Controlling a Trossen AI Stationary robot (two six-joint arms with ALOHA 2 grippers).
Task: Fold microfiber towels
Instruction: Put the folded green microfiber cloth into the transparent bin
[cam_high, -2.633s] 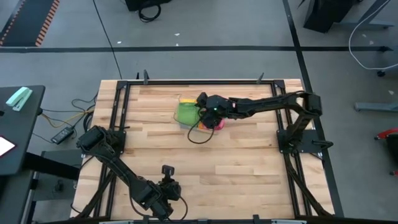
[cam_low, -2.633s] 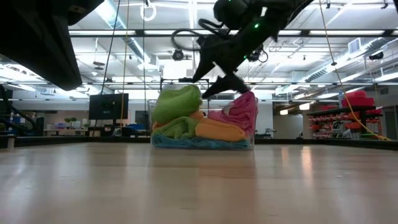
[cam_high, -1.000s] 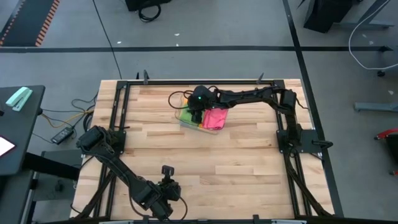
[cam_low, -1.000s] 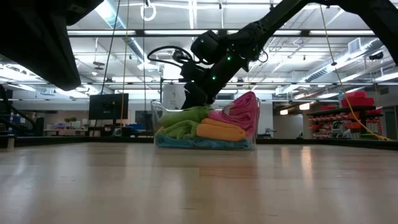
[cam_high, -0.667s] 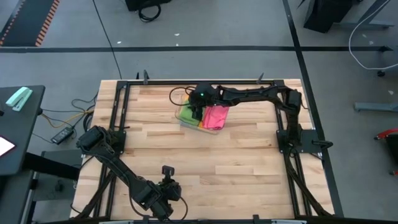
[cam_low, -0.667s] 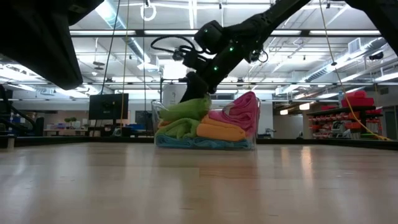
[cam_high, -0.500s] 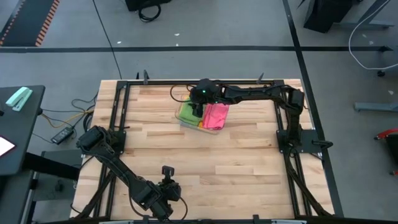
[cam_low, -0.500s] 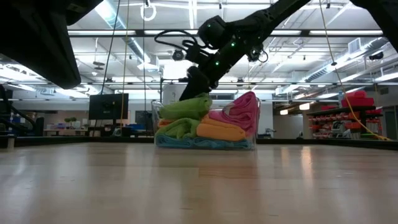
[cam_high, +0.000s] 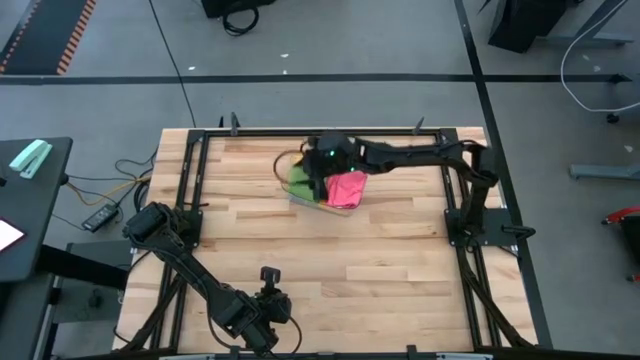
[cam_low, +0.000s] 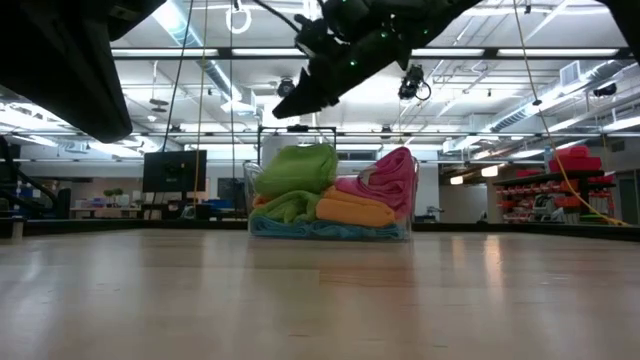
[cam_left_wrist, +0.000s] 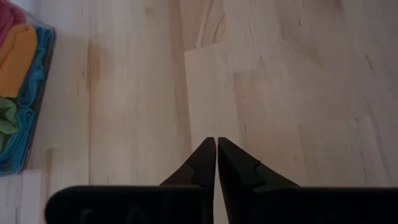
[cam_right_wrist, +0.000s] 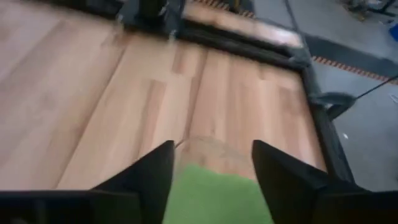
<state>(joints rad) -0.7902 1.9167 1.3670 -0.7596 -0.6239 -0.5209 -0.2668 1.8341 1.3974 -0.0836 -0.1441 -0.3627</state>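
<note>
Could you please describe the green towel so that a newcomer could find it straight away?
Find the clear tray on the wooden table's far side. The green towel is piled at its left end, under the open right gripper. It lies on another green one; its neighbours are pink, orange and blue.

A light wooden table (cam_high: 380, 260) is framed by black rails; a clear plastic tray (cam_low: 330, 228) of towels is set on it.

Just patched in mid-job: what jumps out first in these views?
The bright microfiber towels, green, pink, orange and blue, heaped in a clear tray toward the table's far edge. The right gripper hangs open and empty above the green towels. The left gripper waits shut at the near edge.
</note>
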